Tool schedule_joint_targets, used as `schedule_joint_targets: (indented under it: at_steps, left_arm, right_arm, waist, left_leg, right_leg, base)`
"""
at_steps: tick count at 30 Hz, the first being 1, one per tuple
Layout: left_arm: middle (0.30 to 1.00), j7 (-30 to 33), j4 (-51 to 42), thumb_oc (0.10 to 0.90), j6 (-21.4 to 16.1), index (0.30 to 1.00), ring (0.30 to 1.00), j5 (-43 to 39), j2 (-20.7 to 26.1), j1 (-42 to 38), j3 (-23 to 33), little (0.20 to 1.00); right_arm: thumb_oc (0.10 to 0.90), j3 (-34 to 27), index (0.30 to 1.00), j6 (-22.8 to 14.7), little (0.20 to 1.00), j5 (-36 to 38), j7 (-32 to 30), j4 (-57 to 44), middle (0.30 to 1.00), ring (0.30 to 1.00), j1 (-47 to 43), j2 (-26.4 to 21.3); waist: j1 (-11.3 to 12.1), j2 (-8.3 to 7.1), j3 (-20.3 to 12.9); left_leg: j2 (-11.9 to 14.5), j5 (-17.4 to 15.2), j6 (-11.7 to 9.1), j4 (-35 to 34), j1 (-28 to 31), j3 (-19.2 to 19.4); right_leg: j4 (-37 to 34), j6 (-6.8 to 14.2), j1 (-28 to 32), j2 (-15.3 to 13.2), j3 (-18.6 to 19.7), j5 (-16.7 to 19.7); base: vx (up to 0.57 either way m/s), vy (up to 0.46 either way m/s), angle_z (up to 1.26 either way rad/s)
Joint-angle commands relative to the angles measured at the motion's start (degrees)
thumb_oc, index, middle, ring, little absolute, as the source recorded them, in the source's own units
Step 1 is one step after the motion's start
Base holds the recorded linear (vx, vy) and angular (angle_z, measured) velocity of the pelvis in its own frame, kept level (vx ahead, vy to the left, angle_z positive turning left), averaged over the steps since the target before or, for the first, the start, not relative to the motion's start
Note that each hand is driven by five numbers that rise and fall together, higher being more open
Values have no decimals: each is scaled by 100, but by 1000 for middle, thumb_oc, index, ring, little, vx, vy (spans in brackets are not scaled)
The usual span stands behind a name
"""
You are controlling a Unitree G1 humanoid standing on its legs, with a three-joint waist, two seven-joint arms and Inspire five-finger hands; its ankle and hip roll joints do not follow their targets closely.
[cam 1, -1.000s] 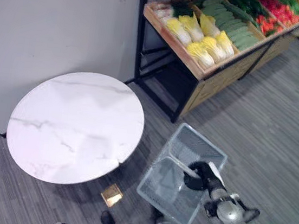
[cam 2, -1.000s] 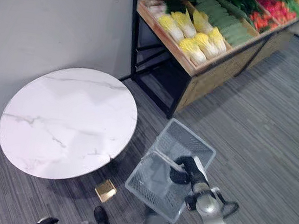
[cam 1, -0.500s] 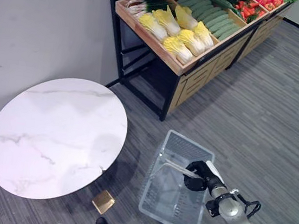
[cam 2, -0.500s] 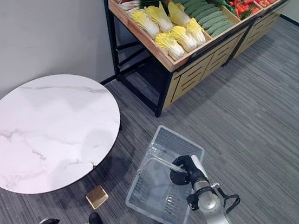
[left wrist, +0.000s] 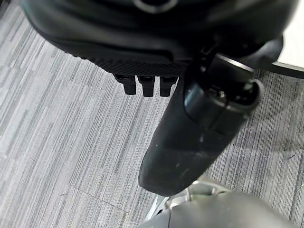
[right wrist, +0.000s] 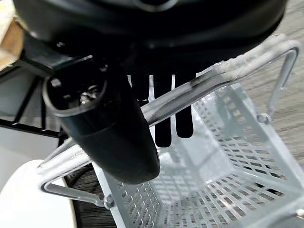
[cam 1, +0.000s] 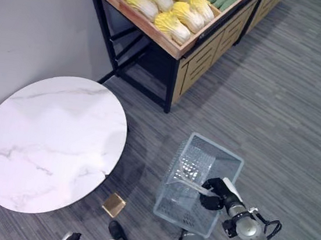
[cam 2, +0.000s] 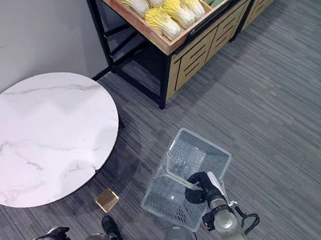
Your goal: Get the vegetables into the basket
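Right robot hand [cam 2: 202,188] is curled round the basket [cam 2: 184,178] handle; vegetables [cam 2: 157,5] lie far ahead-left on the shelf [cam 2: 176,40].

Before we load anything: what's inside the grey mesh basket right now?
Nothing visible inside the grey perforated basket: bare mesh floor and walls. The right hand, fingers curled round its handle, hides a small patch.

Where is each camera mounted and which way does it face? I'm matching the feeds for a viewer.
Left eye view: on the head, looking down at the round table, produce shelf and basket carried by the right hand.
Right eye view: beside it, sharing that scene.
Left wrist view: on the left wrist, facing carpet past the left hand, fingers curled.
Right wrist view: on the right wrist, fingers round the basket handle; shares the basket with the eye views.
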Motion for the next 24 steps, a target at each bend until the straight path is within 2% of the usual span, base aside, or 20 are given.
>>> schedule_joint_targets:
  at_steps: [1,2,3,4,5,6,7,8,10,15,24]
  left_arm:
    - [1000,58,8,900,-201,1000,1000,-367,-224,-589,82,1000]
    - [1000,76,7,900,-226,1000,1000,-455,-240,-596,82,1000]
    - [1000,77,8,900,-227,1000,1000,-457,-236,-600,83,1000]
    - [1000,163,13,900,-291,1000,1000,-689,-261,-609,84,1000]
    - [1000,186,18,900,-321,1000,1000,-766,-253,-620,92,1000]
    - [1000,187,20,900,-323,1000,1000,-768,-250,-622,93,1000]
    - [1000,215,12,900,-327,1000,1000,-826,-226,-593,111,1000]
    - [1000,215,14,900,-305,1000,1000,-841,-199,-584,99,1000]
    - [1000,184,-35,900,-297,1000,1000,-808,-188,-557,78,1000]
    - [1000,214,-169,900,-334,1000,1000,-796,-68,-528,72,1000]
    - [1000,170,-216,900,-330,1000,1000,-687,4,-470,50,1000]
  right_arm:
    - [400,-310,300,-567,300,-55,-242,-601,300,300,-393,-128]
    - [400,-272,300,-575,300,-44,-259,-546,300,300,-451,-142]
    - [400,-271,300,-577,300,-44,-260,-543,300,300,-457,-139]
    - [400,-141,300,-624,300,3,-286,-414,300,300,-634,-134]
    - [400,-83,300,-635,300,18,-289,-350,300,300,-693,-123]
    - [400,-79,300,-638,300,19,-291,-342,300,300,-700,-119]
    - [400,-7,300,-656,300,53,-267,-295,300,300,-760,-100]
    - [400,52,300,-624,300,31,-216,-224,300,300,-765,-81]
    - [400,23,300,-555,300,5,-184,-181,300,300,-702,-48]
    - [400,139,300,-507,300,-59,-192,19,300,300,-816,131]
    - [400,226,300,-431,300,-194,-207,387,300,300,-836,311]
  waist:
    - [98,-198,-70]
    - [190,-248,-78]
    - [180,-256,-95]
    - [444,-375,-58]
    - [509,-409,-46]
    - [511,-414,-39]
    - [577,-470,-17]
    - [545,-503,3]
    - [522,-499,42]
    - [552,-558,70]
    - [468,-583,70]
  left_leg:
    - [-330,-487,-290,775,-207,-1496]
    - [-489,-580,-230,623,-383,-1990]
    - [-501,-556,-221,617,-413,-1997]
    - [-745,-550,-158,532,-780,-3174]
    - [-796,-535,-128,542,-881,-3530]
    - [-798,-549,-126,551,-873,-3526]
    - [-913,-651,-60,624,-880,-3840]
    - [-878,-701,19,584,-799,-3678]
    - [-936,-723,84,580,-718,-3503]
    - [-1088,-794,242,365,-525,-3064]
    - [-1243,-853,380,83,-215,-2752]
  right_leg:
    - [262,-74,-126,308,325,-351]
    - [181,-62,-91,298,452,-350]
    - [175,-61,-116,287,445,-332]
    - [127,-43,-69,323,881,-307]
    - [149,-40,-79,349,1062,-316]
    - [158,-39,-74,347,1068,-330]
    - [266,-48,-106,392,1309,-384]
    - [404,-35,-162,411,1476,-424]
    - [436,-4,-230,349,1515,-382]
    - [377,128,-427,271,1801,-205]
    - [304,314,-550,220,2107,80]
  base:
    - [117,-31,-11]
    - [83,13,-32]
    - [168,14,-56]
    - [166,-6,-78]
    - [177,-7,-72]
    - [96,-8,-103]
    - [92,78,-124]
    - [103,147,-145]
    - [23,204,-137]
    - [-26,167,-40]
    - [-18,105,-30]
